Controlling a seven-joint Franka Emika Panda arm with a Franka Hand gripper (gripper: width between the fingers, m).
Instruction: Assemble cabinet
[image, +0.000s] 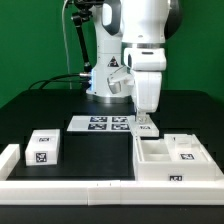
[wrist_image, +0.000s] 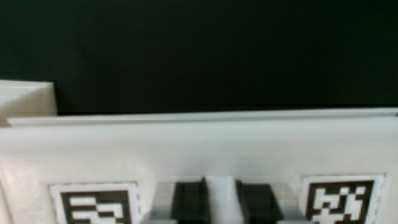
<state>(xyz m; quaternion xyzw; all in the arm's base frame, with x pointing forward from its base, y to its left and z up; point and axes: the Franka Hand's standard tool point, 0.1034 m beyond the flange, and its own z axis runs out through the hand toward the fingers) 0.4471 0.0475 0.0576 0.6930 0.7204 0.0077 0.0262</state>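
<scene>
The cabinet (image: 176, 157) is a white hollow box body with tags, lying at the exterior view's right near the front. My gripper (image: 147, 117) points straight down at a white panel behind the body's back left corner. Its dark fingers (wrist_image: 185, 203) are closed on a thin white raised handle in the middle of the panel, and the panel (image: 147, 126) carries a tag. The wrist view shows a broad white tagged surface (wrist_image: 196, 150) filling the frame beneath the gripper (wrist_image: 219, 205), with a tag on either side of the fingers. A separate white tagged block (image: 43, 147) sits at the exterior view's left.
The marker board (image: 100, 123) lies flat behind the parts, in front of the arm's base. A low white border rail (image: 70, 185) runs along the front, with a corner piece (image: 8, 160) at the left. The table is black.
</scene>
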